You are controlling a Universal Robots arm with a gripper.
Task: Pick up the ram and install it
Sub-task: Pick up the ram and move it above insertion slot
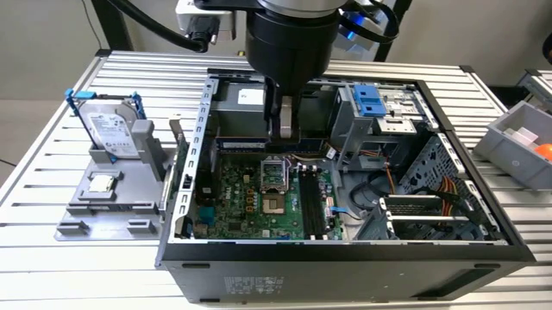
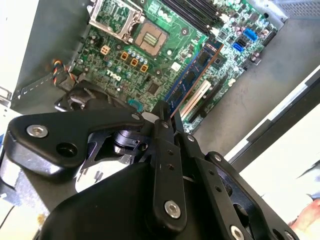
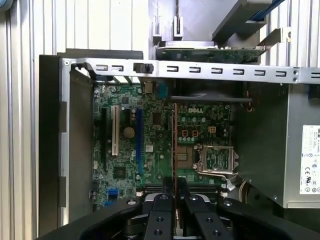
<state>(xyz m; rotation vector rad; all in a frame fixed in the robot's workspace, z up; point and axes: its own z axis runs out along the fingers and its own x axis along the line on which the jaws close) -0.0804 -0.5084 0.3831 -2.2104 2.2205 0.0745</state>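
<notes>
Hand is clamped on the ram, pinching its flat faces. In the first wrist view the ram is a thin edge-on line crossing the board just beside the CPU socket. The second wrist view has the ram flat-on: chips showing, coppery long edge free, prob. b/c that edge must meet a slot. It hangs clear of the board w/ nothing but the hand touching it, as far as I can tell. Level or tipped: can't tell.

Below it is the motherboard, facing up. The long black slots lie just beside the socket, on the exterior view's right. The ram is apart from them, so I'd judge pick-up done and install not yet.

In the exterior view the hand hangs above the socket's far side, toward the PSU. The case lies on its side w/ the panel off, which lets the arm come in from above.

Outside the case, well apart from the socket on the exterior view's left, a hard drive stands in a grey holder on the table, prob. parked upright for easy grabbing. Well apart on the right sits a grey bin.
</notes>
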